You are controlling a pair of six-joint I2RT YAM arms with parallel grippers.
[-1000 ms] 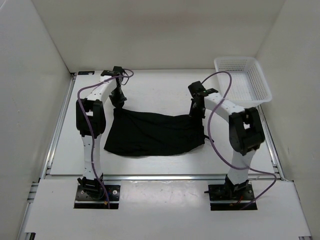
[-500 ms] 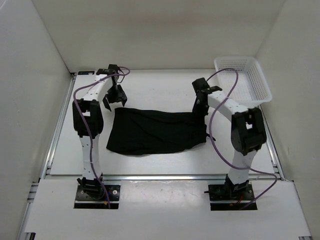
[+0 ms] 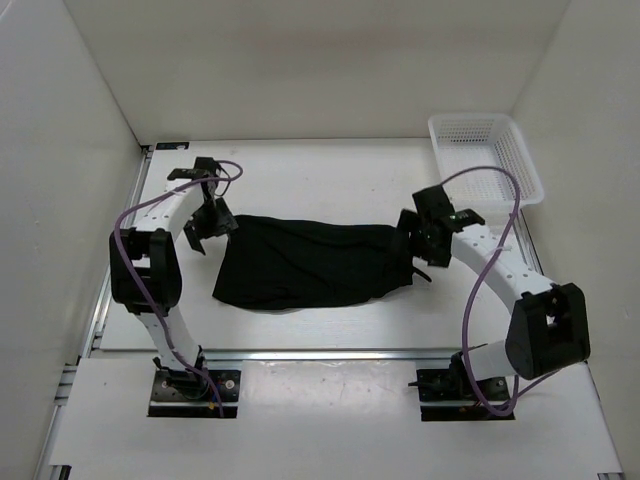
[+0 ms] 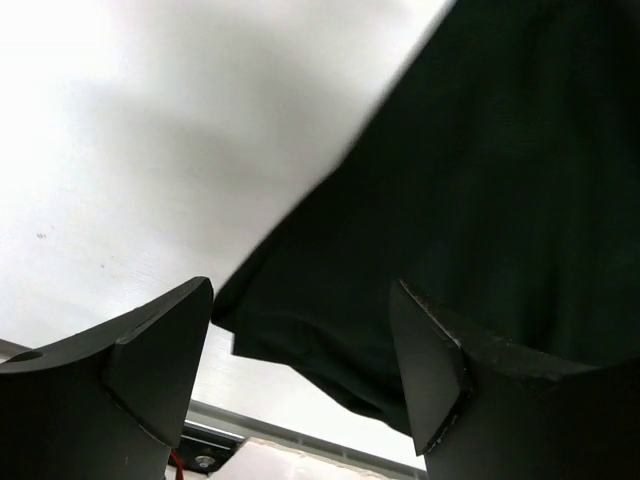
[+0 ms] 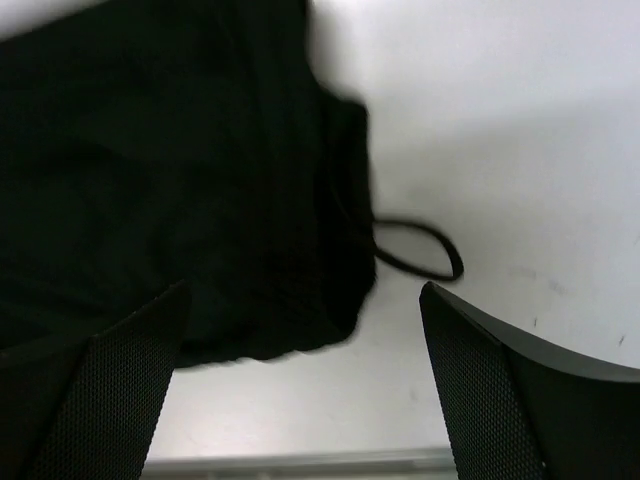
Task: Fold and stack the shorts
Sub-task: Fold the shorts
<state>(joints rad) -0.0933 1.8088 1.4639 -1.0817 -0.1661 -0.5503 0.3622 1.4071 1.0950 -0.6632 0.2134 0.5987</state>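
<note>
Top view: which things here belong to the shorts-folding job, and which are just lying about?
Job:
- black shorts, lying loose
- drawstring, trailing off their right end
- left gripper, open, holding nothing
- right gripper, open, holding nothing

Lying about:
- white mesh basket, far right corner, nothing in it

**White table, black shorts, one basket**

We see a white table (image 3: 320, 180) with walls on three sides. The black shorts (image 3: 310, 262) lie flat across its middle in a wide band. Their thin drawstring (image 5: 420, 250) loops out onto the bare surface at the right end. A white mesh basket (image 3: 485, 160) sits in the far right corner, well apart from the shorts.
</note>
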